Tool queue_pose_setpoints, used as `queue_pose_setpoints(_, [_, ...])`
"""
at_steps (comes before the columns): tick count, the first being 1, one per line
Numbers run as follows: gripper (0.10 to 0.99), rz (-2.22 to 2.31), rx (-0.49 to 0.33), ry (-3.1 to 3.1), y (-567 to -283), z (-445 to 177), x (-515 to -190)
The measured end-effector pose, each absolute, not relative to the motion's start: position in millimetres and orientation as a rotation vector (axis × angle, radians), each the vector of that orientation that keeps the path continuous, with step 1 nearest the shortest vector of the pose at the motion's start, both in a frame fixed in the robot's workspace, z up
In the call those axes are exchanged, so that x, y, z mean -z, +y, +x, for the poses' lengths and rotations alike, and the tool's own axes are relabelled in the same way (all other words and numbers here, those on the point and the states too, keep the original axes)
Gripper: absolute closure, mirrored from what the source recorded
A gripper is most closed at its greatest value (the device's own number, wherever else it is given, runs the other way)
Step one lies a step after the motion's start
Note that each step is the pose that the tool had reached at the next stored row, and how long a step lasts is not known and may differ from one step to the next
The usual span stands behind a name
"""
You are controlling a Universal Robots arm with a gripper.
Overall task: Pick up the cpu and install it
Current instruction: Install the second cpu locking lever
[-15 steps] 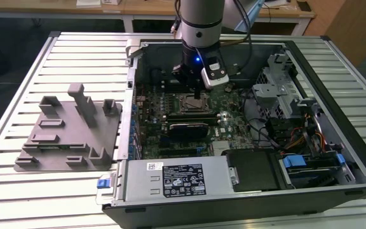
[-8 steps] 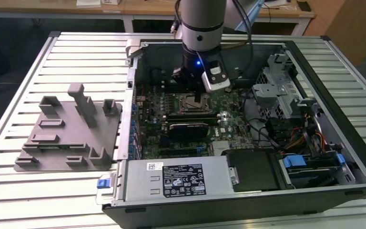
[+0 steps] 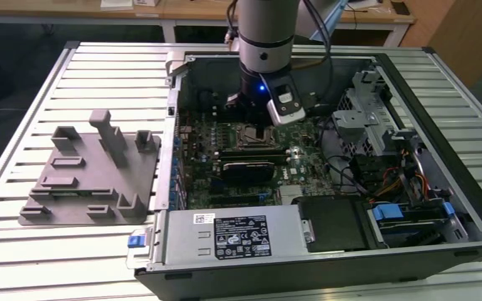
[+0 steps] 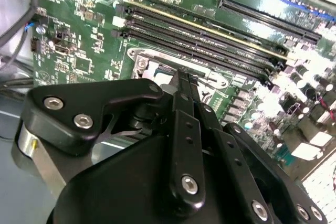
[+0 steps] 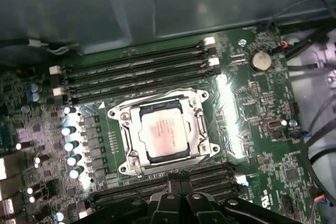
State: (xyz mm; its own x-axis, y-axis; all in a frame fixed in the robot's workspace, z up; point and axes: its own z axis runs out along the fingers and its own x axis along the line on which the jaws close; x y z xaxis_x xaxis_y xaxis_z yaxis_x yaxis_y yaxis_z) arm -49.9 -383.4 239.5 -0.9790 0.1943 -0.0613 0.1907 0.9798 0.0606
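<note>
Sitting in its socket (image 5: 164, 134), cpu (image 5: 166, 132) (print illegible) beneath narrowed, empty end effector (image 5: 178, 178).

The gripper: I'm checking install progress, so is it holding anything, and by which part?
Nothing is held: the gripper hangs above the motherboard, and the cpu already lies in its socket.

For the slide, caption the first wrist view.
CPU seated in the motherboard socket, between rows of memory slots, with the pincer just beside it.
</note>
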Motion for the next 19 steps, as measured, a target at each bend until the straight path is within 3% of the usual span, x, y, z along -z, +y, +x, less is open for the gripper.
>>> queue_pose_setpoints(19, [0.980, 0.265, -0.086, 3.064, -386.6, -58.5, -231.3])
